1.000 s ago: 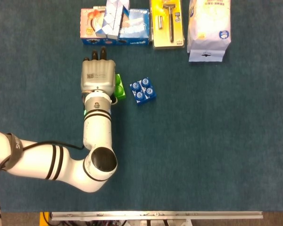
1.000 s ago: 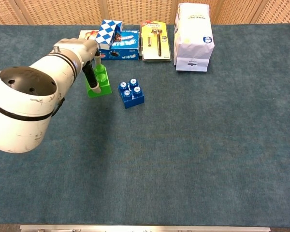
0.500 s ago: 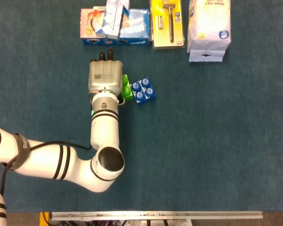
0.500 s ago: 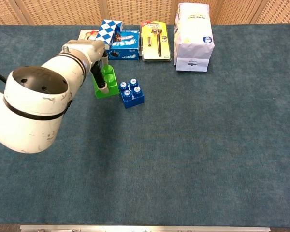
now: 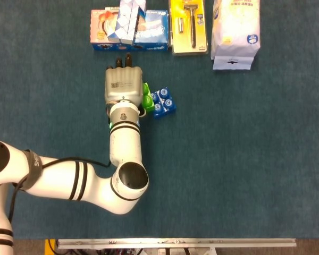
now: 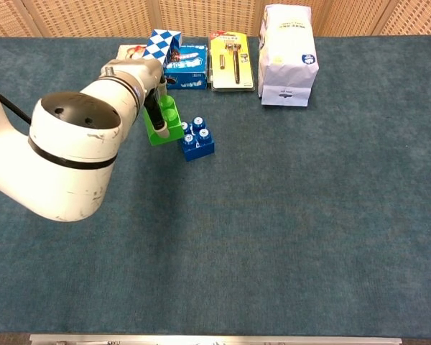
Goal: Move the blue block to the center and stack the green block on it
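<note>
My left hand [image 5: 124, 87] holds the green block [image 6: 168, 121] off the table, tilted, with dark fingers [image 6: 154, 113] across its left face. In the head view only a green edge [image 5: 147, 99] shows past the hand's right side. The blue block [image 5: 162, 103], studs up, sits on the blue cloth just right of the hand; in the chest view the blue block [image 6: 198, 141] has the green block overlapping its left studs. Whether the two blocks touch is unclear. The right hand appears in neither view.
Along the far edge lie blue and white cartons [image 5: 128, 24], a razor in a yellow pack [image 5: 189, 25] and a white bag [image 5: 234, 31]. My left forearm [image 6: 72, 158] fills the left of the chest view. A metal rail [image 5: 175, 243] runs along the near edge.
My left hand carried the green block to the right, from a gap left of the blue block to overlapping the blue block's left edge. The blue block stayed put.
</note>
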Controlling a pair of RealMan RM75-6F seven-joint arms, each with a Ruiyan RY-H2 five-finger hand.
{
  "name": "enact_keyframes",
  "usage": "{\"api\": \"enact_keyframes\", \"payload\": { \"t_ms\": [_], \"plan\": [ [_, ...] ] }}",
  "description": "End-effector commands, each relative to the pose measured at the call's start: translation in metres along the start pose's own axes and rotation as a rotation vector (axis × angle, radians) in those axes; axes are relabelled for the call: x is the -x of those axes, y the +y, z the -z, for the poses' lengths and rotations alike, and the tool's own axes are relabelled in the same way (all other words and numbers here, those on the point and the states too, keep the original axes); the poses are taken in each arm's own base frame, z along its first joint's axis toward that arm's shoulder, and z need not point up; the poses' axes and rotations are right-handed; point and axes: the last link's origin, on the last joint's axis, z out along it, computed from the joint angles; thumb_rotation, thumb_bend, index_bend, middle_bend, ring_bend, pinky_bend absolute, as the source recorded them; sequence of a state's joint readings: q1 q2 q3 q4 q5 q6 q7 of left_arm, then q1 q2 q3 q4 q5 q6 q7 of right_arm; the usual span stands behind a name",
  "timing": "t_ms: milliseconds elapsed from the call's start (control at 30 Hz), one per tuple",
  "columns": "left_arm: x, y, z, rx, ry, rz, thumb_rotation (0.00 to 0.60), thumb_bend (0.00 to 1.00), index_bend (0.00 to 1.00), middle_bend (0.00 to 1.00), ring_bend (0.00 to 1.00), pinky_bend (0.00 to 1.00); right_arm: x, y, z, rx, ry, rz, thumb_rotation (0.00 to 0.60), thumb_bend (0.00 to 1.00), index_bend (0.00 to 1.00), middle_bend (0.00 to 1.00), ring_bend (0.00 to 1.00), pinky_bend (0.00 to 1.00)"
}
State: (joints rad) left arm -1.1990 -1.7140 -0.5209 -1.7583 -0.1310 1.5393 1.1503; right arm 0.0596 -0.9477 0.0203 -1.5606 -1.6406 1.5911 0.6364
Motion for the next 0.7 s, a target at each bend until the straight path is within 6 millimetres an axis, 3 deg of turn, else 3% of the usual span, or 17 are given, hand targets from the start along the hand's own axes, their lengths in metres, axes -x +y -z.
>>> {"api": "enact_keyframes", "payload": {
  "t_ms": [33,700],
  "plan": [
    [0.002,0.002,0.000,-0.003,-0.007,0.005,0.600,0.29,0.71,0.02,0.00,0.17,0.000,0.000,0.000,0.001,0.001,-0.001,0.600,0.09,0.32,0.13,0.00,0.05],
    [0.012,0.018,-0.002,0.015,-0.022,0.003,0.600,0.29,0.71,0.02,0.00,0.18,-0.002,0.000,0.001,-0.001,0.004,-0.004,0.600,0.09,0.32,0.13,0.00,0.05]
  ]
}}
